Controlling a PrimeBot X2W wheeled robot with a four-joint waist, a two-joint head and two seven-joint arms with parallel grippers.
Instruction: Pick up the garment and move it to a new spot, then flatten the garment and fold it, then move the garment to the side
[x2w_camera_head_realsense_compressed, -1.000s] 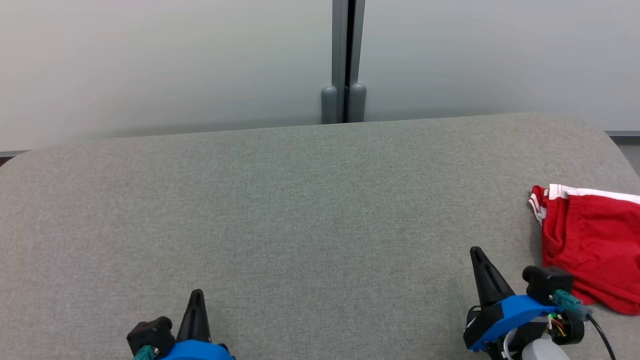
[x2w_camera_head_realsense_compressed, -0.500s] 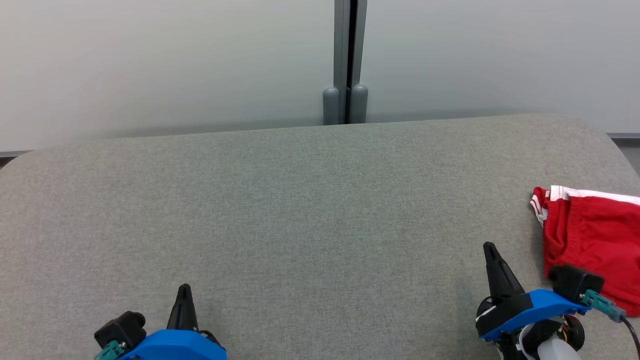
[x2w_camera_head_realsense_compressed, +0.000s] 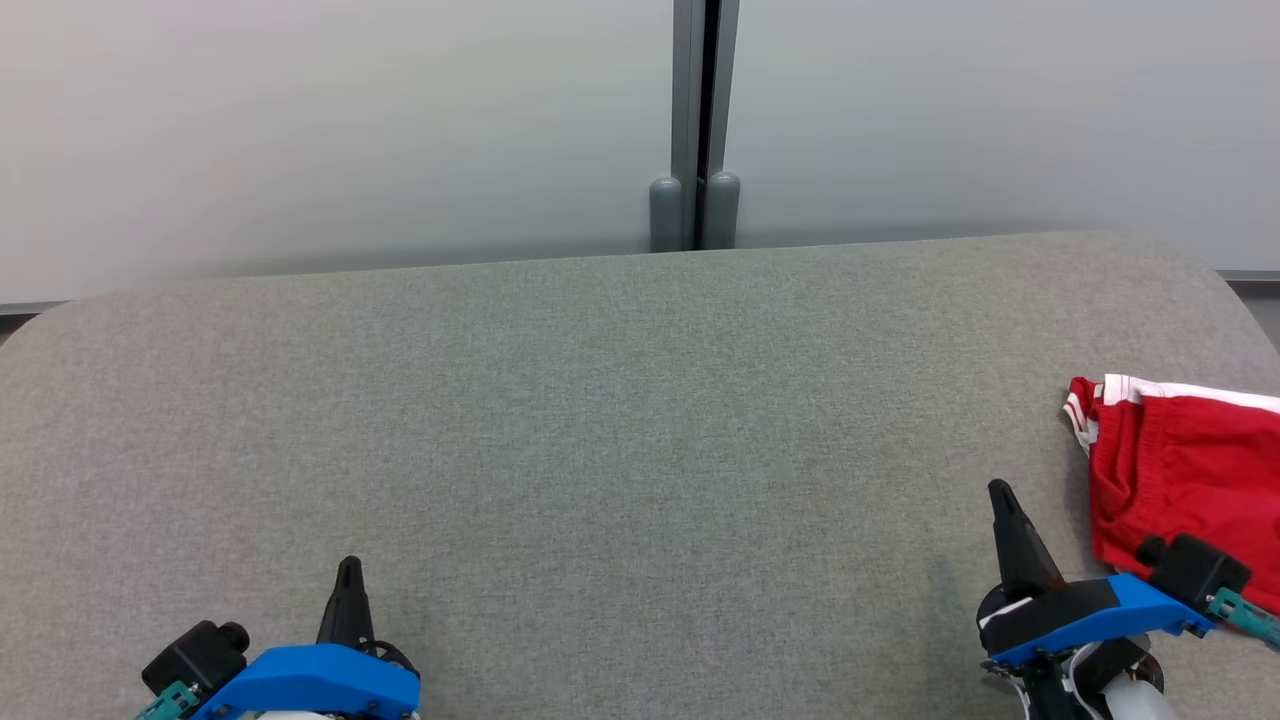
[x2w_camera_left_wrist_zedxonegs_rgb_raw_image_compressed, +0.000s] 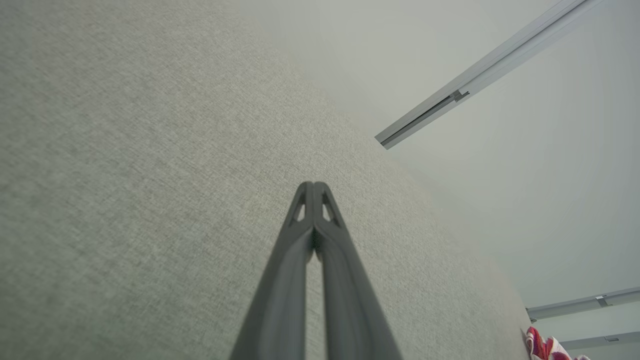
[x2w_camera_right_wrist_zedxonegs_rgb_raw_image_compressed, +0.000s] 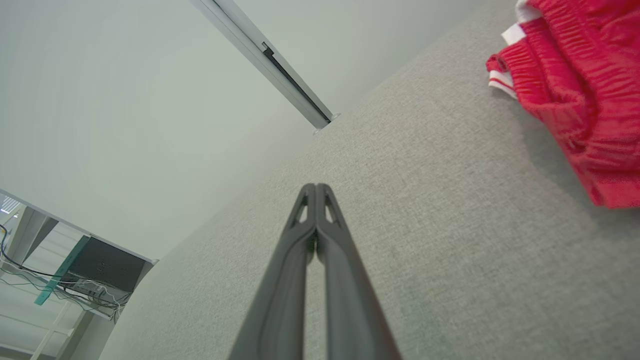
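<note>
The garment (x2w_camera_head_realsense_compressed: 1190, 480) is red with white trim and lies folded at the right edge of the grey table (x2w_camera_head_realsense_compressed: 600, 420), partly cut off by the frame. The right wrist view shows the garment (x2w_camera_right_wrist_zedxonegs_rgb_raw_image_compressed: 580, 90) at upper right, and the left wrist view catches a corner of the garment (x2w_camera_left_wrist_zedxonegs_rgb_raw_image_compressed: 542, 347). My right gripper (x2w_camera_head_realsense_compressed: 1000, 492) is shut and empty, just left of the cloth and not touching it. At the lower left my left gripper (x2w_camera_head_realsense_compressed: 349, 568) is shut and empty. Both wrist views show the fingertips pressed together: left gripper (x2w_camera_left_wrist_zedxonegs_rgb_raw_image_compressed: 313, 186), right gripper (x2w_camera_right_wrist_zedxonegs_rgb_raw_image_compressed: 316, 188).
Pale wall panels rise behind the table, joined by a grey post (x2w_camera_head_realsense_compressed: 697, 120) at the middle. The table's corners are rounded. A desk with cables (x2w_camera_right_wrist_zedxonegs_rgb_raw_image_compressed: 75, 275) appears at lower left in the right wrist view.
Both grippers have risen a little, the left one sliding further left and the right one further right. The garment stays where it lay.
</note>
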